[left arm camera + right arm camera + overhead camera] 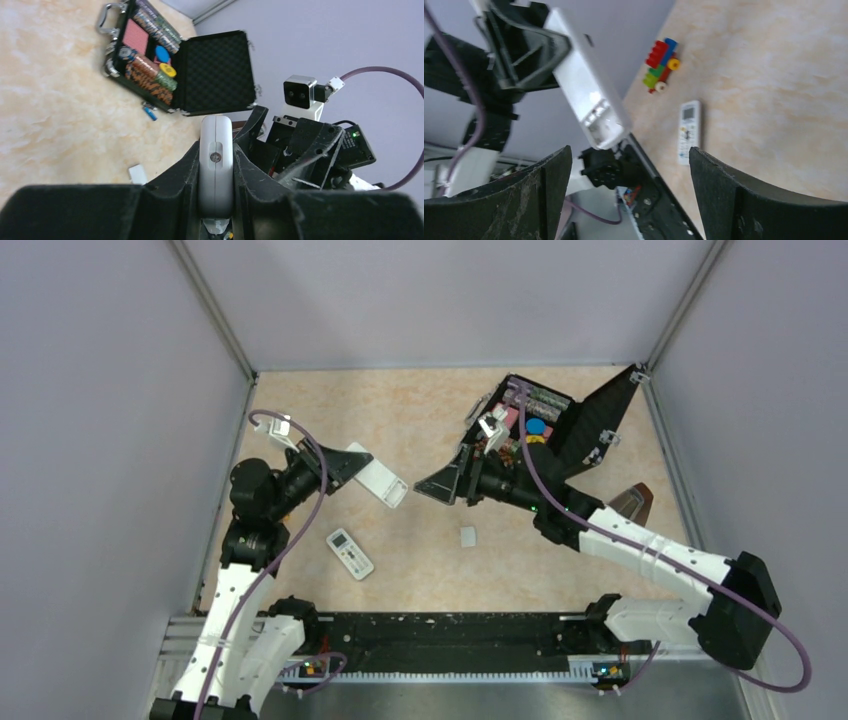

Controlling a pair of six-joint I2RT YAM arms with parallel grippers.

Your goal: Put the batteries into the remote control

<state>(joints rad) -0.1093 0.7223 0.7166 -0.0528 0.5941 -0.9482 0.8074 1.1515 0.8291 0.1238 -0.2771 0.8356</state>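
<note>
The left pincer (348, 462) clamps the probably light, stiff, slick remote control (380, 480) by its front and back faces above the surface (420, 410), at 9 o'clock from the spread, empty right pincer (445, 485), while a small, roll-prone battery (150, 113) lies at 7 o'clock of the open case (215, 70), best pinched mid-barrel.

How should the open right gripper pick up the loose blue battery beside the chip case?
Pinch the battery across its middle, coming straight down: it lies flat on the table, close to the chip case, so a side approach looks blocked there.
</note>
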